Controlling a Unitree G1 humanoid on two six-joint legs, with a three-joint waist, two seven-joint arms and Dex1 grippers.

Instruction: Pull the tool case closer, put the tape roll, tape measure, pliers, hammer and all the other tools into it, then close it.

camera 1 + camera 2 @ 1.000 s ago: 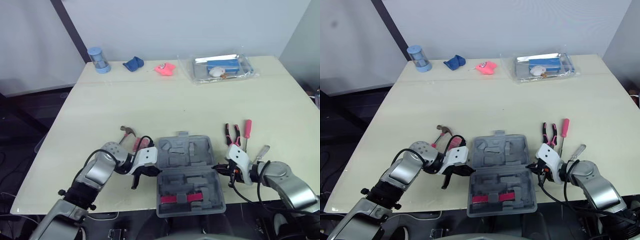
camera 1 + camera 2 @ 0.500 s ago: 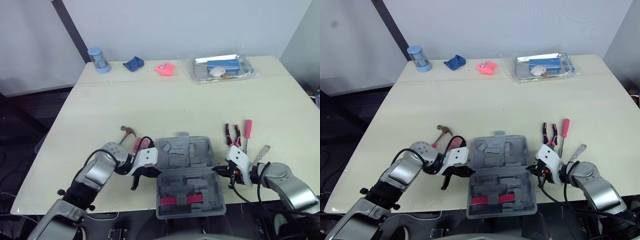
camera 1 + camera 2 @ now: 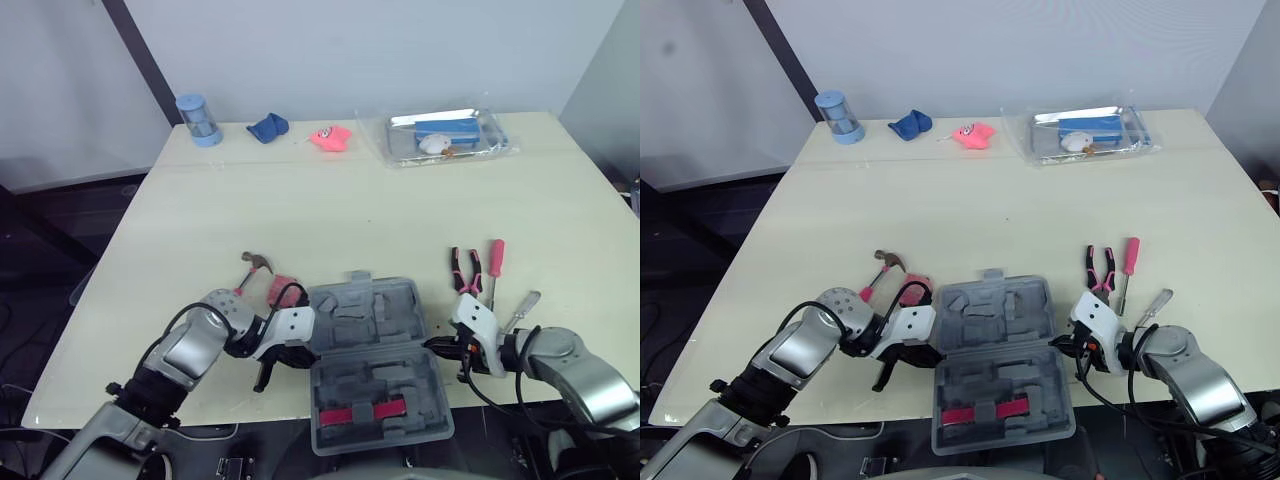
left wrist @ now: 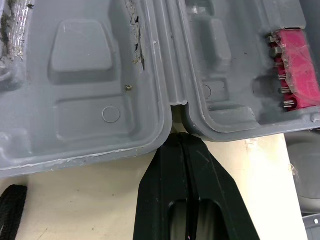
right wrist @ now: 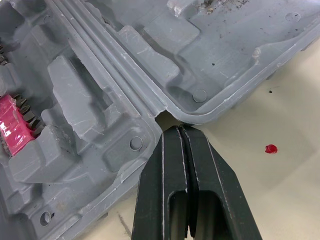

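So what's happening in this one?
The robot has set the shut tips of its two claws at the hinge notches of the open case, the left claw on one side and the right claw on the other. The hammer lies left of the case, and the pliers and a red screwdriver lie to its right, all on the table.

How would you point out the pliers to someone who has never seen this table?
On the pale table, find the open grey tool case at the near edge. Right of it lie a few loose tools; the pliers are nearest the case, with two pink-and-black handles, unlike the single pink-handled screwdriver beside them.
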